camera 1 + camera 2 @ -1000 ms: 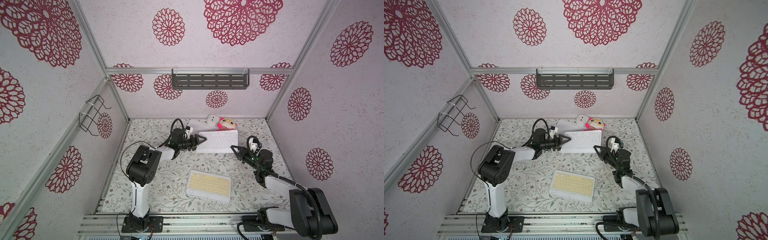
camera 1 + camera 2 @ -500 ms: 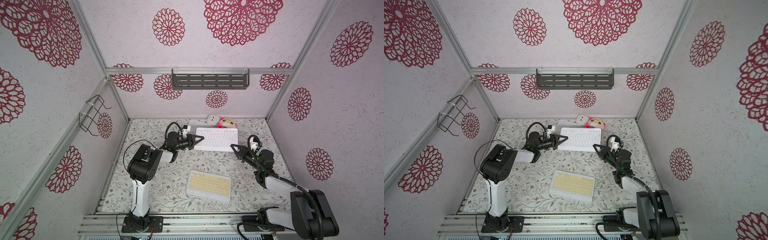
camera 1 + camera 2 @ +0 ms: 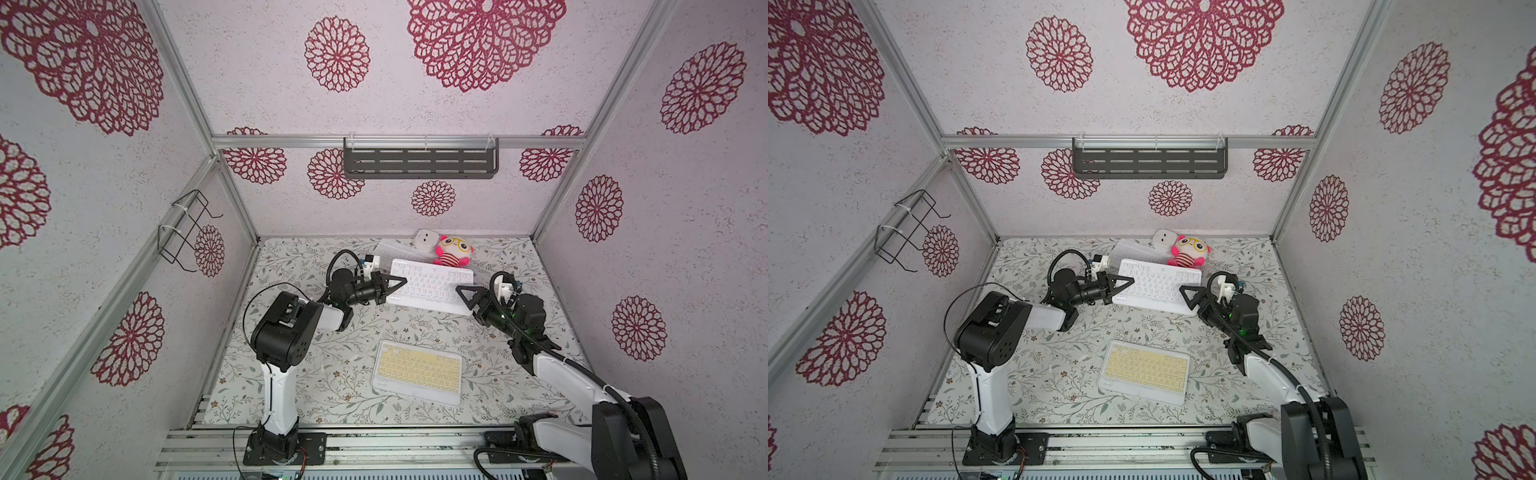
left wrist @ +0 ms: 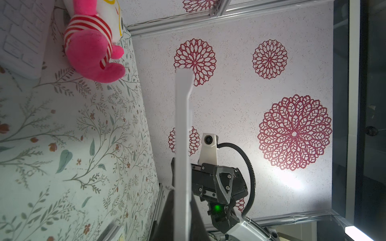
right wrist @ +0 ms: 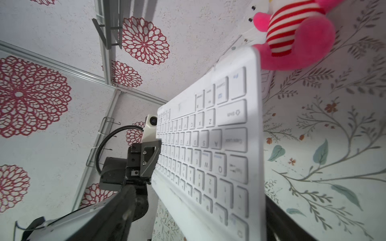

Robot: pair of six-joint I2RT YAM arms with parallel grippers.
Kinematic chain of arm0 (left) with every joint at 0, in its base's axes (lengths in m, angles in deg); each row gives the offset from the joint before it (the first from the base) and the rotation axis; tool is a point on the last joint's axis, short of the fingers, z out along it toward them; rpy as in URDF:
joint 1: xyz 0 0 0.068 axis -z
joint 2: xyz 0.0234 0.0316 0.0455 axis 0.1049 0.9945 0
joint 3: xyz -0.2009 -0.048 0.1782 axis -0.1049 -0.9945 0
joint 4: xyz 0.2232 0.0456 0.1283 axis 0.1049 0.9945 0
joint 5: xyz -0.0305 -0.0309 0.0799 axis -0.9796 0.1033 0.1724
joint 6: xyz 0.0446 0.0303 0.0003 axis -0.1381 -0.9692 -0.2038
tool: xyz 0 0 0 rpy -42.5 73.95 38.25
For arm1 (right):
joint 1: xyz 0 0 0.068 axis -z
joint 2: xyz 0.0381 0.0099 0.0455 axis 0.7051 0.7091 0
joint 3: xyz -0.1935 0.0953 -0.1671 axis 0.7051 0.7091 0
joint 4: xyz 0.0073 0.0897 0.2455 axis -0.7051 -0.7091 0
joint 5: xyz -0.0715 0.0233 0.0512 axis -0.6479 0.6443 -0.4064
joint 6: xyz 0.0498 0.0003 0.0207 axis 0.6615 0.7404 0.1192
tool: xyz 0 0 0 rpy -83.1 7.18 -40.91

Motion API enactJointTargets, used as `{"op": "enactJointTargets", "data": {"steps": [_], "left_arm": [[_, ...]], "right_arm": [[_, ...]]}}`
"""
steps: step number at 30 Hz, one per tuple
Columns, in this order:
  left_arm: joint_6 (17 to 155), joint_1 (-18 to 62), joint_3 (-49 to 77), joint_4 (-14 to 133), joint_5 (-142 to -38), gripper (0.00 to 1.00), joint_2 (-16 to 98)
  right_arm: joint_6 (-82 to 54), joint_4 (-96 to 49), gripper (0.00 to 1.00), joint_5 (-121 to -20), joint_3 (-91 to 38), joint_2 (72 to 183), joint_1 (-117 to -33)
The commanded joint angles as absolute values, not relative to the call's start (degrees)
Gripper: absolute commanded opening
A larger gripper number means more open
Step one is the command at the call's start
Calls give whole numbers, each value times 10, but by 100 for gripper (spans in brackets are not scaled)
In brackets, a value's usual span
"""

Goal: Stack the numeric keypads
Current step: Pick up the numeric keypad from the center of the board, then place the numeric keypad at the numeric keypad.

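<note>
Nearest, the yellow-keyed keypad [image 3: 417, 372] lies flat on the counter [image 3: 332, 374]. Beyond it, the white-keyed keypad [image 3: 432, 286] is raised off the counter. The left hand [image 3: 399, 284] is clamped on one end; the right hand [image 3: 461, 291] is at the other, spread wide. The rear keypad [image 3: 388, 249] lies beside the plush toy [image 3: 453, 251]

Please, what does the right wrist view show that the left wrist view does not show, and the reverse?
Only the right wrist view: the key face of the white keypad, the left pincer shut on its far end, and the grey shelf on the wall.
Only the left wrist view: the white keypad seen edge-on, with the right arm and its camera behind it.
Both: the white keypad, the pink plush and the floral mat.
</note>
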State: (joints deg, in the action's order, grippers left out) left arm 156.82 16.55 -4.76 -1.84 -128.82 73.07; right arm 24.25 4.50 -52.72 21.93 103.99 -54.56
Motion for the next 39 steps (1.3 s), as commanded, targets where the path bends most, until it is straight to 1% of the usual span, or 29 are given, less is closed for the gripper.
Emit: {"op": "enactJointTargets", "data": {"steps": [1, 2, 5, 9, 16, 22, 25, 28, 34, 39], "left_arm": [[1598, 163, -74, -57, -1301, 0, 666], [1597, 165, -89, -49, -1302, 0, 654], [1595, 165, -142, -32, -1313, 0, 612], [1581, 174, -210, 3, -1321, 0, 557], [1466, 250, -272, 192, -1289, 0, 470], [1458, 273, -328, 199, -1254, 0, 436], [1451, 285, -345, 199, -1228, 0, 429], [1440, 299, -350, 210, -1198, 0, 435], [1464, 315, -387, 115, -1155, 0, 455], [1462, 320, -401, 104, -1139, 0, 452]], "right_arm": [[156, -103, 93, -611, 183, 1001, -547], [143, -144, 96, -633, 175, 995, -547], [113, -238, 97, -685, 159, 977, -547], [104, -307, 97, -698, 158, 964, -556], [94, -419, 97, -741, 154, 943, -637], [126, -431, 97, -743, 193, 897, -673], [143, -440, 97, -757, 211, 894, -695], [168, -416, 97, -758, 236, 894, -711], [206, -374, 97, -770, 253, 915, -744], [223, -374, 96, -770, 259, 933, -767]]}}
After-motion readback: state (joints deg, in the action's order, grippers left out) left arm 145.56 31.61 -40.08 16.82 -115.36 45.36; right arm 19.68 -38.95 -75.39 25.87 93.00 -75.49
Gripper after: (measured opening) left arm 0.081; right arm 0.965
